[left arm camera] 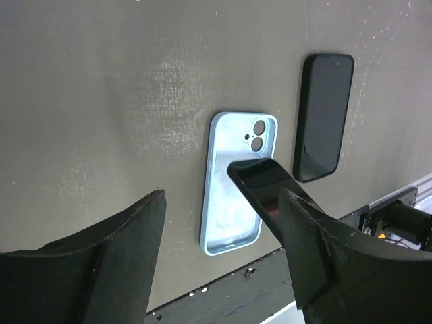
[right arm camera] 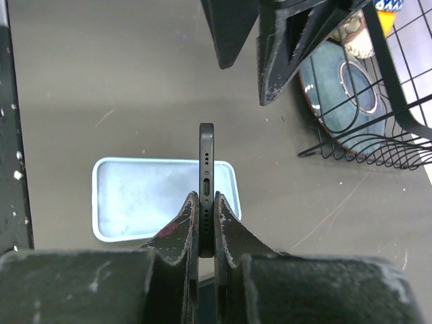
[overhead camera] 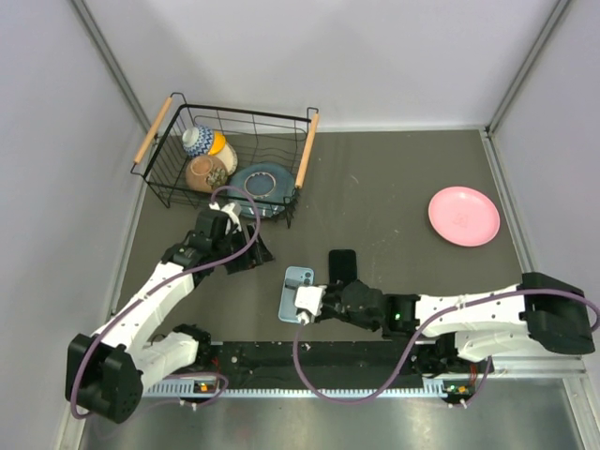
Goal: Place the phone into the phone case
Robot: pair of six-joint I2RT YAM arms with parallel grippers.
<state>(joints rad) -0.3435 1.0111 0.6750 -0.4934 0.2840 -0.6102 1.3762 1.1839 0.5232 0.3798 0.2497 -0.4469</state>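
Right pincer (right arm camera: 206, 202) is clamped on the black phone (right arm camera: 206, 155), so the phone is up on edge with its charging port facing the wrist cam. It's right over the light-blue phone case (left arm camera: 226, 182), which lies open-side up on the desk (left arm camera: 101, 101). Another black phone (left arm camera: 322, 115) lies flat just beside the case. Left pincer (left arm camera: 221, 202) hangs near the case, spread wide, nothing in it.

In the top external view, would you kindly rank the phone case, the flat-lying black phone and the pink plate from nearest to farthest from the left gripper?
From the left gripper:
1. phone case, just to its right, nearer the arm bases.
2. flat-lying black phone, further right, past the case.
3. pink plate, far right side of the table.
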